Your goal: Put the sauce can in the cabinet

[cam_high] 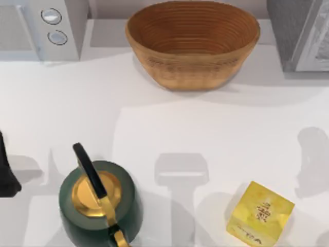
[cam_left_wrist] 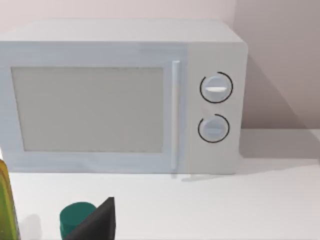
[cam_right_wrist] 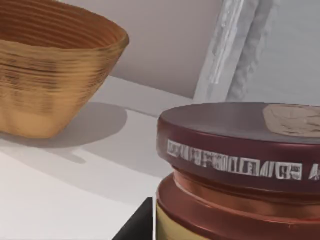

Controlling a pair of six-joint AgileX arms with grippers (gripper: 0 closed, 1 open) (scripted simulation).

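Presently, the sauce can (cam_right_wrist: 240,170) sits very close before the right wrist camera, its dark maroon lid banded with pale lettering too blurred to read and a tan patch on top. A dark part of the right claw (cam_right_wrist: 136,225) shows just beside the can's base; whether that claw grips the can cannot be told. Behind the can stand the woven basket (cam_right_wrist: 50,70) and the grey cabinet (cam_right_wrist: 280,50) with its paler framed panel. From above, the cabinet (cam_high: 298,31) occupies the far right corner of the surface (cam_high: 169,134), the basket (cam_high: 193,43) the far middle, and the white microwave (cam_high: 41,28) the far left. Nearer lie a green kettle (cam_high: 100,203) with a gold lid and a yellow box (cam_high: 260,213) bearing illegible dark marks. The left arm (cam_high: 6,172) is parked at the left edge; its claw state cannot be told.
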